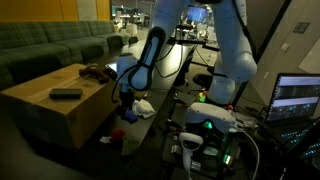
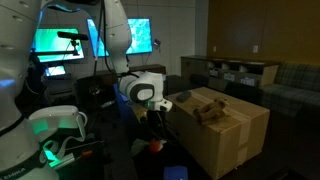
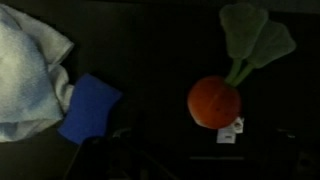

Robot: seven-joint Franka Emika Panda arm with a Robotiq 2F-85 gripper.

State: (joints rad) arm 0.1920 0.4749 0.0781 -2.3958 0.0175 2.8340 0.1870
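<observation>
In the wrist view an orange plush vegetable (image 3: pixel 214 102) with green leaves (image 3: pixel 250 40) and a white tag lies on a dark tabletop. A blue block (image 3: pixel 88 108) lies to its left, touching a pale cloth (image 3: pixel 30 75). My gripper (image 3: pixel 190 165) hangs just above the tabletop, nearest the orange toy. Its dark fingers look spread apart with nothing between them, though the picture is dim. In both exterior views the gripper (image 1: pixel 126 100) (image 2: pixel 152 128) is low beside a cardboard box (image 1: pixel 55 100) (image 2: pixel 220 125). The orange toy (image 2: pixel 154 146) lies under it.
A black remote-like thing (image 1: pixel 66 93) and a dark brown object (image 1: pixel 95 70) lie on the box. A green sofa (image 1: pixel 50 45) stands behind it. A laptop (image 1: pixel 300 98) and lit monitors (image 2: pixel 60 45) stand near the robot base. Cables and gear crowd the space there.
</observation>
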